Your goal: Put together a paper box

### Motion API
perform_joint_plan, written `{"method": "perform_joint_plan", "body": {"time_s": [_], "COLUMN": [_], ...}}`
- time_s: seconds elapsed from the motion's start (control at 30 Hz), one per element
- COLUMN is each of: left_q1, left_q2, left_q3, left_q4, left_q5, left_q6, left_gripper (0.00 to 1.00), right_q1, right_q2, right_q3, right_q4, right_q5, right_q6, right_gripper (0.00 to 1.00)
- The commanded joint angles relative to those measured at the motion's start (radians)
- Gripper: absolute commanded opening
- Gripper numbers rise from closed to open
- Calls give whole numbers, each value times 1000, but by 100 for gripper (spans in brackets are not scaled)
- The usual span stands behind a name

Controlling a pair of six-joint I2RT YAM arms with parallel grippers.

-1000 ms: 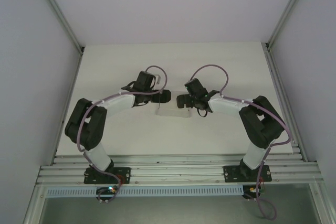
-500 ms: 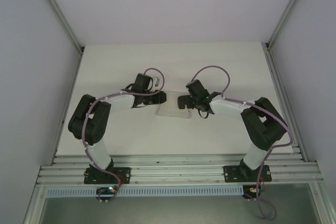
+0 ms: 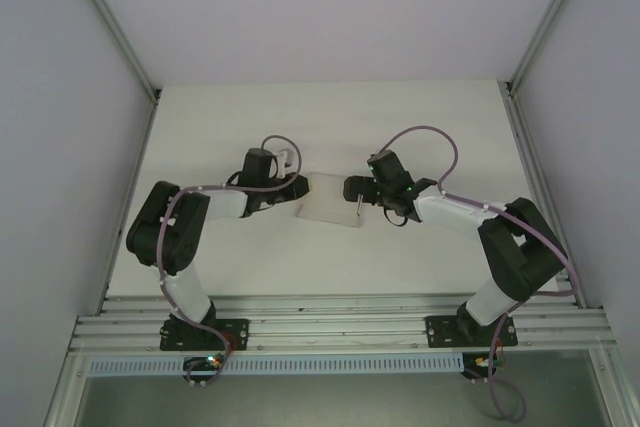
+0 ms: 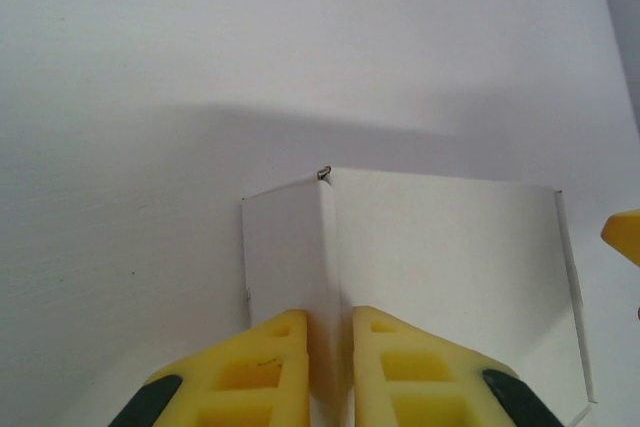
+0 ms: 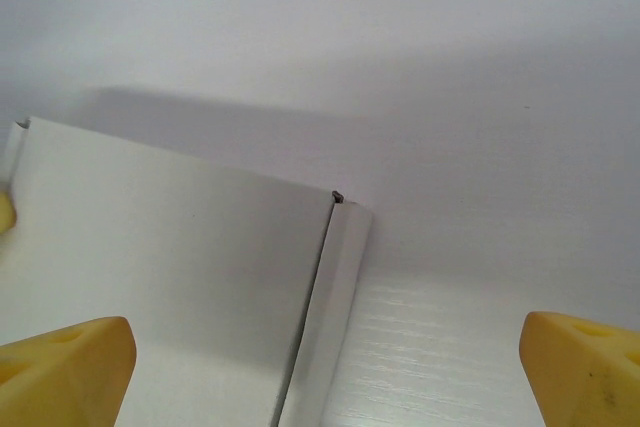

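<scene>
Starting at the near rail: both arm bases bolted there, elbows bowed outward, wrists turned in toward the middle of the white table. Lying mid-table between the two wrists, the paper box, pale against the tabletop and only partly folded. At its left end the left gripper, at its right end the right gripper.

Seen from the left wrist, yellow fingers drawn almost together on an upright crease of the card, with nothing but that thin sheet between the pads. Just past the pinch, a narrow panel angled off to the left and a wide panel spreading to the right. A small dark speck at the top of the crease.

Seen from the right wrist, jaws spread wide, fingertips far apart at the lower corners, gripping nothing. Between them, the wide white sheet with a narrow strip folded along its right edge. That sheet rests flat.

Further off, bare tabletop under soft shadow. Beyond that, the pale walls closing in the workspace.
</scene>
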Motion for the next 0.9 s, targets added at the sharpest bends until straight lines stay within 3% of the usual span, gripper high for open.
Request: {"method": "perform_joint_plan", "body": {"time_s": [0.0,0.17,0.33,0.63,0.87], "left_q1": [43,99,125,124,119], "left_q2": [7,58,118,84,94], "left_q3": [-68,-166,-207,-203,-197], "left_q4": [99,416,642,544,554], "left_q5": [40,129,174,138,139], "left_q6": [-72,-227,-334,-267,-266], "left_gripper": [12,9,8,8,9], "right_q1": [-30,-69,-79,-78,-77], "right_q2": [-14,-1,40,144,188], "right_q3": [-34,-91,-63,0,12], "right_q4": [53,201,195,318,452], "right_q5": [-93,-253,-295,-484,-583], "right_q6": [85,143,136,192,264], "right_gripper": [100,100,100,96,77]}}
